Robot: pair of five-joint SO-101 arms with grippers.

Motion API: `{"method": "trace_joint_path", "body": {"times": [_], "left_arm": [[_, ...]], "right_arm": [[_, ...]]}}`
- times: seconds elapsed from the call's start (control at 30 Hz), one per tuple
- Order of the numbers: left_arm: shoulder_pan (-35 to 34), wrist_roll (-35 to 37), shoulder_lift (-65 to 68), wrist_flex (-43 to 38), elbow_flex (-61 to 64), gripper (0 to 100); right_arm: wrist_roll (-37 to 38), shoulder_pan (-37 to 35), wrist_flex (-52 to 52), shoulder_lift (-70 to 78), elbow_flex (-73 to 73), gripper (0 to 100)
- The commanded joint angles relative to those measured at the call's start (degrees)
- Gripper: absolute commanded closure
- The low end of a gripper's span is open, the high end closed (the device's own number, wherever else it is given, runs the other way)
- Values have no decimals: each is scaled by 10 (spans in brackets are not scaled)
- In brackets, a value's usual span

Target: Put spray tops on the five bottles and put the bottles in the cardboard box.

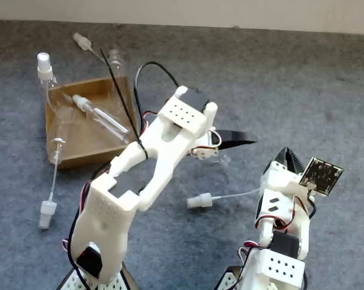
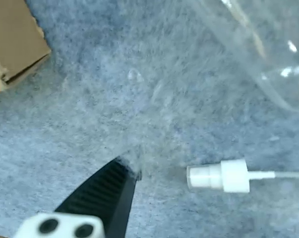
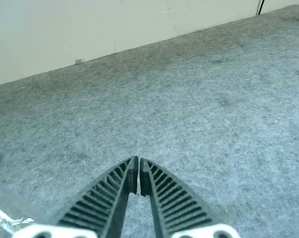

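Observation:
My left gripper (image 1: 235, 144) hangs open over the middle of the carpet; in the left wrist view one black finger (image 2: 107, 191) shows. A loose white spray top (image 1: 200, 200) (image 2: 219, 176) with a thin tube lies just in front of it. A clear bottle (image 2: 268, 59) (image 1: 219, 162) lies close by the gripper. My right gripper (image 1: 285, 156) (image 3: 138, 168) stands shut and empty at the right, above bare carpet. The cardboard box (image 1: 61, 158) at the left holds a capped bottle (image 1: 100, 116) lying down. Another capped bottle (image 1: 46, 69) stands at its far left corner.
A third spray top (image 1: 47, 212) with a long tube lies in front of the box. Another spray top (image 1: 82, 41) and a clear bottle (image 1: 115, 58) are behind the box. A black cable (image 1: 118, 90) crosses the box. A pale wall (image 3: 89, 25) borders the carpet.

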Motion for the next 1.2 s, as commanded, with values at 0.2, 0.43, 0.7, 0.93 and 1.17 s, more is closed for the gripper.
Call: {"method": "trace_joint_path", "body": {"times": [0.2,0.43,0.7,0.93,1.17], "left_arm": [[-22,0,-71,7,19,67],[-65,-13,-68,7,25,67],[-51,-239,-72,6,51,67],[-53,-331,-73,5,-9,65],[-52,-389,-73,6,-56,67]], "right_arm": [[-2,-7,3,-4,66,985],[-2,-7,3,-4,66,985],[-5,-23,3,-5,69,982],[-3,-42,24,-7,69,982],[-2,-40,24,-7,69,982]]}}
